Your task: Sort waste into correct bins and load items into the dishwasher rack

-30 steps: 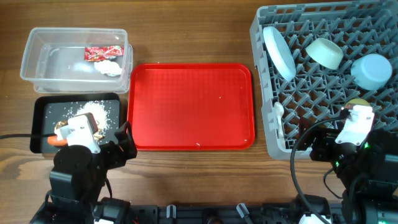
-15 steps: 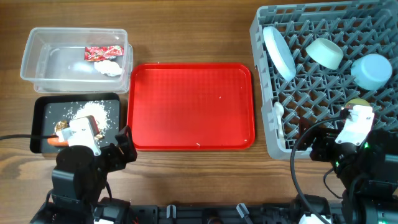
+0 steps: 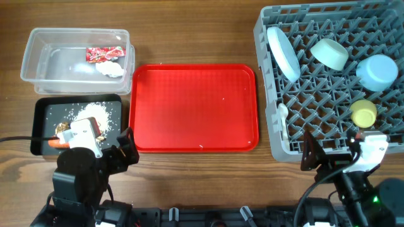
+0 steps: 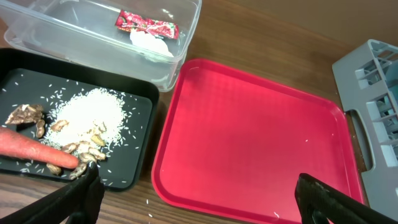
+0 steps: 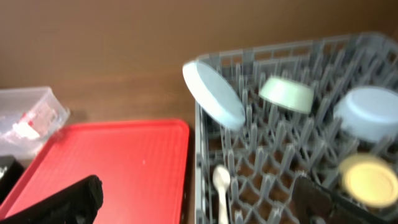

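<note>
With both jaws apart, my right gripper (image 5: 198,204) hung just short of the yellow cup (image 5: 367,180) in the rack (image 5: 273,144), my left gripper (image 4: 200,200) beside the carrot (image 4: 34,149).

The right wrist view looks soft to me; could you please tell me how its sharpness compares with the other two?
Right wrist view: blurred throughout, the yellow cup and plate smeared. Left wrist view: sharp, single rice grains distinct on the black tray. Overhead view: crisp, mild glare on the clear tub.
</note>
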`<state>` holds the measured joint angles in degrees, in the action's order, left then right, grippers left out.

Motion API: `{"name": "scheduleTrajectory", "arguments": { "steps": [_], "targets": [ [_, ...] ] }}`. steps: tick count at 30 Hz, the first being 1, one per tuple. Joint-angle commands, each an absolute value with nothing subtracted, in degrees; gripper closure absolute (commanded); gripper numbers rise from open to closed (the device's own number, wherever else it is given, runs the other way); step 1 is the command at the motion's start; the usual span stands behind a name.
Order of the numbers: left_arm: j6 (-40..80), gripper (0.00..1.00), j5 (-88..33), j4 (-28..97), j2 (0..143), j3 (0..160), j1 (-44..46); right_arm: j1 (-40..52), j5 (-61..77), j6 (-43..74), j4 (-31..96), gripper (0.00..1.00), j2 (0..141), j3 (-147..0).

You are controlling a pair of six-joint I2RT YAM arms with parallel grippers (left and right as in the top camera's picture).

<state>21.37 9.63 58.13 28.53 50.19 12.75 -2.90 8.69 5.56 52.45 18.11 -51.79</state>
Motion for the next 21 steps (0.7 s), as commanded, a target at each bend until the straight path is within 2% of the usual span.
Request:
{"name": "scheduleTrajectory", "arguments": {
  "steps": [1, 7, 12, 19, 21],
  "targets": [
    [21.89, 0.0, 10.57, 58.13, 28.18, 49.71, 12.95, -2.42, 8.73, 6.24, 45.41, 0.0, 12.82, -43.4],
    [21.89, 0.0, 10.57, 58.13, 28.18, 49.71, 12.95, -2.42, 11.25, 10.11, 24.14, 0.0, 1.83, -22.81],
    [21.89, 0.0, 10.57, 58.13, 28.18, 49.71, 12.95, -1.21, 9.45, 11.92, 4.36, 0.0, 0.19, -10.48],
    [21.89, 0.0, 10.57, 58.13, 28.18, 49.71, 12.95, -0.23, 4.78, 11.9, -10.98, 0.0, 0.16, -0.08],
    [21.89, 0.0, 10.57, 58.13, 28.18, 49.71, 12.95, -0.19, 4.49, 7.9, -8.64, 0.0, 0.14, -0.3]
  ]
}}
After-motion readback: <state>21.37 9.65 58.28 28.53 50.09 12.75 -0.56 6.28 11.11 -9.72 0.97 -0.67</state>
